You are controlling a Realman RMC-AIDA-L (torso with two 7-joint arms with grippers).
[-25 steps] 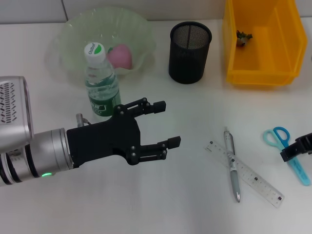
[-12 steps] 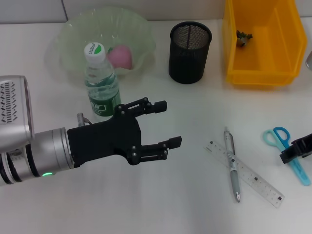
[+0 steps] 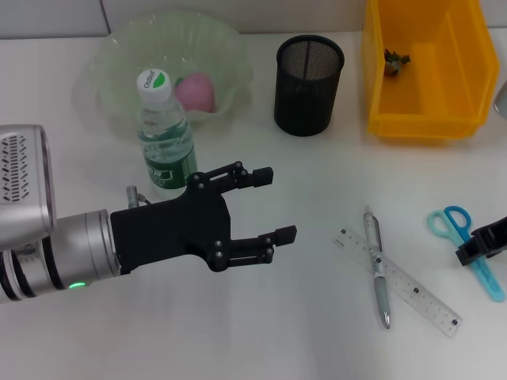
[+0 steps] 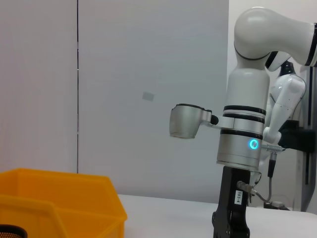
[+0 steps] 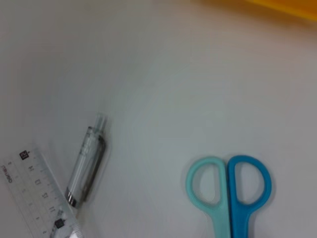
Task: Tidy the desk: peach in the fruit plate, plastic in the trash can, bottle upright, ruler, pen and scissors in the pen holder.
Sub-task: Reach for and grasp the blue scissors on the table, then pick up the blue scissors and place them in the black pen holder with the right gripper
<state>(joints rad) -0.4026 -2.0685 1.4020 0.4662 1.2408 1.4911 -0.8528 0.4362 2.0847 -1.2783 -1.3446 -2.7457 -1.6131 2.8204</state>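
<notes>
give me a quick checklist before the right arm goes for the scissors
1. Scissors flat on desk, handles in right wrist view: ok.
2. Right gripper over the scissors: ok; fingers open: cannot tell.
3. Pen holder upright and empty: ok.
4. Left gripper open, off beside the bottle, away from the scissors: ok.
5. Pen lying across ruler, apart from scissors: ok.

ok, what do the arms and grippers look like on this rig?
Left gripper: black, two linkage fingers with flat pads, on a boxy black palm. Its silver cylindrical wrist carries a green LED, a vented grey housing and a small cable plug. Right gripper: only a black edge in the head view; the left wrist view shows its white arm, black bands, blue light ring.
</notes>
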